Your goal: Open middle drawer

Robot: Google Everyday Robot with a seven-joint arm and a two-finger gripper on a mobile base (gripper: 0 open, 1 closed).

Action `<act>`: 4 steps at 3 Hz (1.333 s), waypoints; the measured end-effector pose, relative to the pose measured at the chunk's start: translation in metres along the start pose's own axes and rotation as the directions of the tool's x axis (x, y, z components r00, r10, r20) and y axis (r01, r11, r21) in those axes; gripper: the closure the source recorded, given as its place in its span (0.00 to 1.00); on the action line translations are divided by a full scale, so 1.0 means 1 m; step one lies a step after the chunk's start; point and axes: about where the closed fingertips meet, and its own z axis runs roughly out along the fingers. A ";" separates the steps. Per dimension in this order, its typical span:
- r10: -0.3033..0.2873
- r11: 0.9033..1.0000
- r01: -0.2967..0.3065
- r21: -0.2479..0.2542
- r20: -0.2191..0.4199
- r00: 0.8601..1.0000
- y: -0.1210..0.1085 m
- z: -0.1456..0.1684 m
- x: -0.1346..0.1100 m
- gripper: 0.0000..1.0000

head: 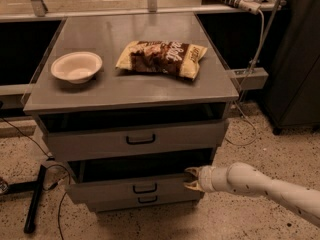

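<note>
The grey cabinet [125,91] has three drawers, each with a small black loop handle. The middle drawer [115,190] is pulled partway out, with a dark gap above its front, and its handle [145,188] is free. My gripper [191,178] comes in from the right on a white arm [260,184]. It sits at the right end of the middle drawer's front, by the upper edge. Its fingers [190,170] are spread apart, one above the other.
The taller top drawer [135,140] stands slightly out above, and the bottom drawer [145,200] below. A white bowl [76,66] and a chip bag [162,57] lie on the cabinet top. A black stand and cables [35,196] lie on the floor at left; a dark cabinet [295,59] stands at right.
</note>
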 end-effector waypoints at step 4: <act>0.019 1.000 -0.019 -0.014 0.016 1.000 0.001 0.001 0.002 0.03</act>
